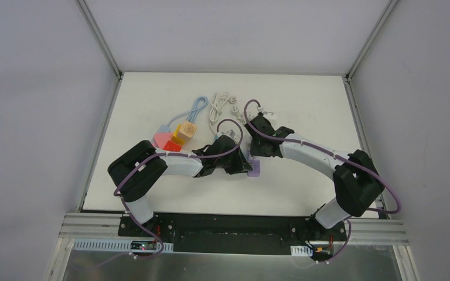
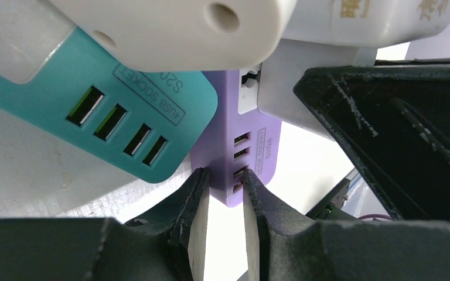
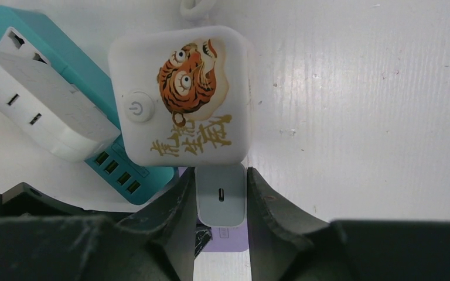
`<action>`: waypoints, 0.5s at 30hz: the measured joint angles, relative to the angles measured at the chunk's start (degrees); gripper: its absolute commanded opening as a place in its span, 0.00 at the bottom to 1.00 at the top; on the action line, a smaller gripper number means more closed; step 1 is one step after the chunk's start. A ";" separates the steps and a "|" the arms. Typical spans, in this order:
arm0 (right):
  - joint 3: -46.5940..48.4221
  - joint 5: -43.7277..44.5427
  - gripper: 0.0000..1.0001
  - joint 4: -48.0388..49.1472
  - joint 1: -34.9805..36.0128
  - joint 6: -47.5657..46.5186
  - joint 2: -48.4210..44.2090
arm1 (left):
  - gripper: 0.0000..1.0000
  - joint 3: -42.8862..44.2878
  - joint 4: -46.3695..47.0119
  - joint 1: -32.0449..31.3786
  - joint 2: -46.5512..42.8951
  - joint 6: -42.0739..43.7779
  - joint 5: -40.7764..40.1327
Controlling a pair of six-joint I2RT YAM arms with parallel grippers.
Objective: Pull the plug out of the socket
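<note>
Left claw [image 2: 225, 181] clamps the purple socket [image 2: 234, 129], right claw [image 3: 220, 175] grips the white plug [image 3: 221, 205]. We judge it seated, not yet pulled.

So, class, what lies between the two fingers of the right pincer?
A small white rectangular plug, seated on the purple plastic socket block, fills the gap in the right pincer; the right wrist view shows it.
</note>
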 measured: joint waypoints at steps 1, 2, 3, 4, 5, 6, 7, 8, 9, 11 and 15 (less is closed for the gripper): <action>-0.52 -0.42 0.00 0.17 -0.24 0.07 -0.66 | 0.22 0.00 -0.02 0.00 0.02 -0.09 0.00; -1.25 -1.18 0.00 0.46 -0.74 0.11 -1.53 | 0.22 0.00 -0.04 -0.02 0.00 -0.15 0.00; -2.14 -2.23 0.00 0.83 -1.40 0.13 -2.60 | 0.22 0.04 -0.09 -0.13 0.00 -0.22 0.00; -2.91 -3.10 0.00 1.16 -1.95 0.13 -3.45 | 0.22 0.09 -0.07 -0.26 0.02 -0.31 -0.02; -3.85 -4.13 0.00 1.57 -2.56 0.15 -4.42 | 0.21 0.09 -0.09 -0.35 0.02 -0.39 -0.07; -4.46 -4.72 0.00 1.77 -2.86 0.15 -4.96 | 0.21 0.09 -0.09 -0.37 0.02 -0.48 -0.09; -4.76 -4.96 0.00 1.90 -2.93 0.13 -5.18 | 0.21 0.11 -0.20 -0.37 0.02 -0.59 -0.07; -4.76 -4.83 0.00 1.97 -2.75 -0.02 -5.11 | 0.21 0.11 -0.37 -0.37 0.02 -0.74 -0.09; -4.74 -4.35 0.00 2.03 -2.40 -0.07 -4.85 | 0.21 0.13 -0.57 -0.37 0.02 -0.94 -0.07; -4.50 -2.51 0.00 2.10 -1.42 0.00 -4.13 | 0.22 0.28 -1.01 -0.37 0.02 -1.38 -0.09; -4.11 -0.11 0.00 2.01 -0.15 0.13 -3.56 | 0.24 0.81 -1.99 -0.37 0.04 -1.68 0.00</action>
